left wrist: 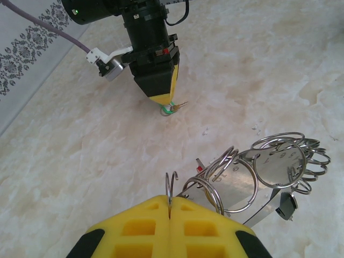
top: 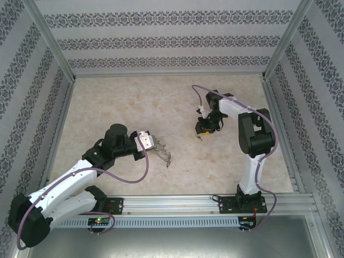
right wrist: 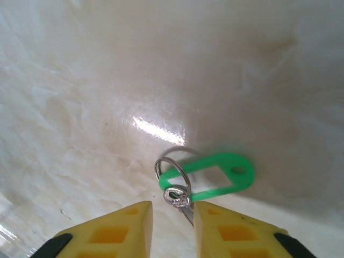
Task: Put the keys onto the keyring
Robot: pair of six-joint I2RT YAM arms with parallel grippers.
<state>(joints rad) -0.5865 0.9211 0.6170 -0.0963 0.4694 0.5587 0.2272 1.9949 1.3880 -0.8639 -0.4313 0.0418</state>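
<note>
Silvery steel wire makes up the keyring (left wrist: 269, 166): a bunch of overlapping split rings around a flat, shiny metal plate (left wrist: 236, 187), too tangled to count for certain. It sits over the near left part of the pale marbled table (left wrist: 80, 161). The left gripper (left wrist: 170, 208) has its yellow pads pressed together on one thin loop of that bunch, which rises from the seam between them. Well apart, farther out and to the right, the right gripper (right wrist: 172, 208) points down at the table with its jaws narrowly apart. One small key (right wrist: 186, 212) has its shank in the gap; whether the pads touch it cannot be told. The key's head joins one small split ring (right wrist: 172, 165), which carries one green tag (right wrist: 215, 176) of plastic lying just beyond the fingertips.
</note>
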